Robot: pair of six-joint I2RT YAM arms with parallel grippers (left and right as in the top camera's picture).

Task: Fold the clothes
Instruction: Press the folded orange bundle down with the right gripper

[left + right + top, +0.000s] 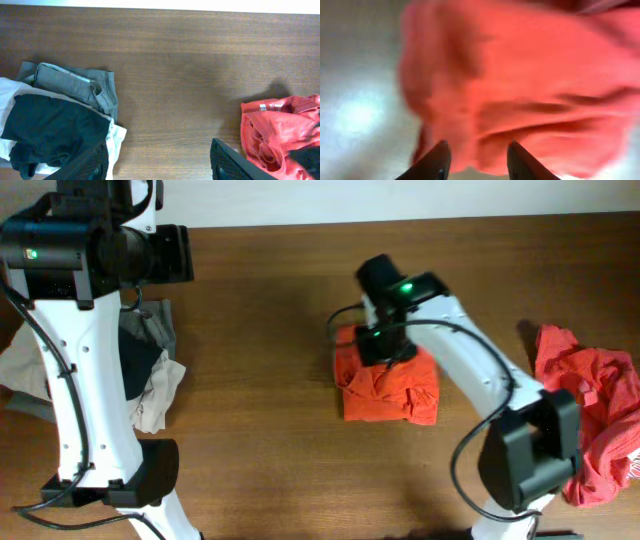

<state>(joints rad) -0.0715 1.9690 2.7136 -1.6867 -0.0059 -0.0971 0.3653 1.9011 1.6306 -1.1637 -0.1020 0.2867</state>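
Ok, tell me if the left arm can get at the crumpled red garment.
Probably not: the crumpled red garment lies across the table from the left arm, with the right arm and folded orange cloth between.

Brown wooden table (260, 380), pale wall (400, 200) behind

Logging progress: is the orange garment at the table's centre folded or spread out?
Folded, roughly: the orange garment lies as a compact, squarish bundle with rumpled edges, the right gripper over its far edge.

White arms (72, 380) — black joints (528, 452), cables (462, 448)
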